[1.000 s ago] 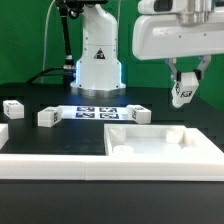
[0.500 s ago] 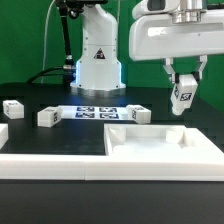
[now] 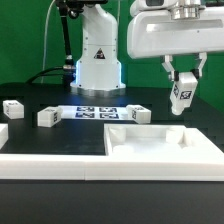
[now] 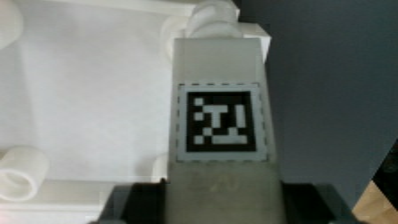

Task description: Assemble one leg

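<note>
Leg (image 3: 181, 96) clamped between jaws, hanging in air (touching nothing else), black-and-white square tag (image 4: 221, 122) facing wrist camera, white tray-like part (image 3: 160, 152) below, loose posts (image 3: 47, 117) on surface (image 3: 30, 138)

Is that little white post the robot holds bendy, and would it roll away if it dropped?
Probably stiff: the leg shows no bend or sag in the gripper. Its flat sides, seen in the wrist view, suggest it would not roll. The smooth plastic may be a bit slippery.

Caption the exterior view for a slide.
Pincer holds a tagged white leg aloft near the large tray-like part; spare legs lie on the table.
</note>
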You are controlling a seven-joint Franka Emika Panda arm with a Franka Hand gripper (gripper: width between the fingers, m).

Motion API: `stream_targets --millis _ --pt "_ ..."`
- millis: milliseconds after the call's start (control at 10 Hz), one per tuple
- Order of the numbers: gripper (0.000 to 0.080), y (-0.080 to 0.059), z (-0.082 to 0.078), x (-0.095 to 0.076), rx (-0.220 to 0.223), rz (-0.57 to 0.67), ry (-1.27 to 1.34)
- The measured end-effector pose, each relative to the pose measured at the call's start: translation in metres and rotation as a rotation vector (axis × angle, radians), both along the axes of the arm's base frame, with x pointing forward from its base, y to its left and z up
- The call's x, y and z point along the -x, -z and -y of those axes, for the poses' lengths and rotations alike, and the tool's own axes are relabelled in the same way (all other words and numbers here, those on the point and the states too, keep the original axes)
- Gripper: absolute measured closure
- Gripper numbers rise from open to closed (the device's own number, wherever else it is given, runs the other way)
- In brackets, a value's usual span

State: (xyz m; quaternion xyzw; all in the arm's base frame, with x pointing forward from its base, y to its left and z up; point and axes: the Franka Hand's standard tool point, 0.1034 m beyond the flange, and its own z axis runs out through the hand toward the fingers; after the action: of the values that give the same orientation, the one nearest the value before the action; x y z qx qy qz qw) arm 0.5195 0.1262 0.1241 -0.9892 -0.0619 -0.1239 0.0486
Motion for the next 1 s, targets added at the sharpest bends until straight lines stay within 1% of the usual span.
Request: stream_targets --millis 100,200,300,400,600,800,900,1000 --pt "0.0508 0.001 0.003 -0.011 -0.002 0.1 -0.012" --pt "0.0508 0.001 0.006 -0.017 -0.003 0.178 -0.014" --pt "0.0508 -0.001 0.007 -0.021 0.0 0.203 -0.022" --pt "0.0508 -0.006 0.008 -0.027 0.002 0.226 -0.027" --pt "0.0508 -0.013 0.005 -0.038 -0.001 0.221 -0.033" --pt "0.0508 -0.011 0.005 -0.036 0.0 0.221 -0.032" --pt "0.0508 -0.011 0.006 -0.038 -0.001 0.248 -0.032" --pt "0.0508 -0.003 0.006 -0.038 0.003 0.24 -0.041"
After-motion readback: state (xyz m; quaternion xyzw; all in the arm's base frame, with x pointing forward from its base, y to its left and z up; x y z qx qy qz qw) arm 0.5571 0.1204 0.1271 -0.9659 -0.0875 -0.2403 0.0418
